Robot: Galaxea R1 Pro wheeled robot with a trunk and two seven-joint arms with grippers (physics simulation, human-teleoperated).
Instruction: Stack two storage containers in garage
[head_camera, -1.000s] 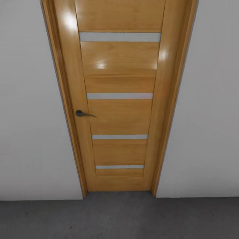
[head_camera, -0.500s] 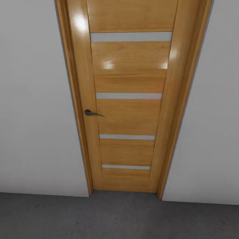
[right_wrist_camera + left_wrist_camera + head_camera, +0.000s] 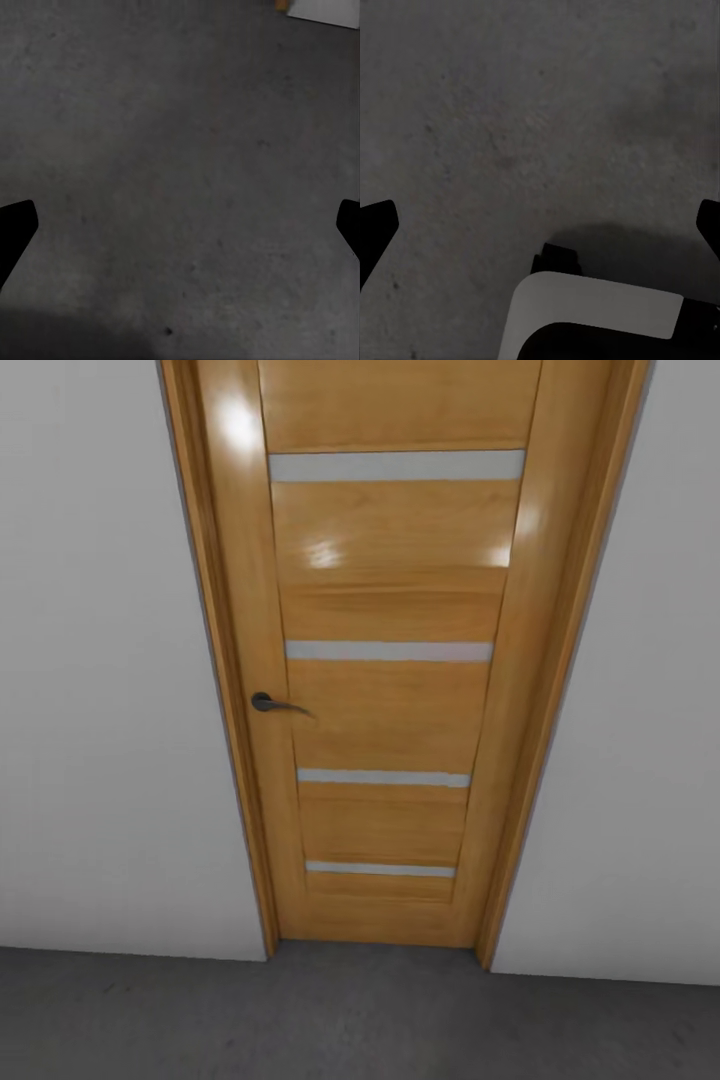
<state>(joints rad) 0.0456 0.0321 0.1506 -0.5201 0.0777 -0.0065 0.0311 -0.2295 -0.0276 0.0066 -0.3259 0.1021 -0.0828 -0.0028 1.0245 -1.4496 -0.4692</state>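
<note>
**Facing a shut wooden door, both pincers empty over grey floor**

Dark grey, speckled floor (image 3: 510, 135) lies under both arms. Seen from the left wrist, the left pincer (image 3: 540, 225) is spread wide and holds nothing: its two black fingertips (image 3: 375, 225) sit at opposite edges of the picture with bare floor between them. Near it a white, rounded part of the robot's body (image 3: 592, 307) stands over the floor, with a small black block just beside it and a soft shadow around both.

Seen from the right wrist, the right pincer (image 3: 180, 225) is likewise released and empty, one dark fingertip (image 3: 15, 229) at each side and rough floor between. Farther out along this view, a corner of white wall (image 3: 326, 11) meets the floor, with a small strip of orange-brown wood just beside it.

From the head, a closed wooden door (image 3: 385, 700) stands straight ahead, honey-coloured and glossy, crossed by four pale horizontal strips. Its dark lever handle (image 3: 272, 704) sits on the left side, about halfway up. A matching wooden frame (image 3: 215, 690) borders it, and plain white wall spreads to either side. Grey floor runs along the base of door and wall.

The two storage containers cannot be placed from these views.
</note>
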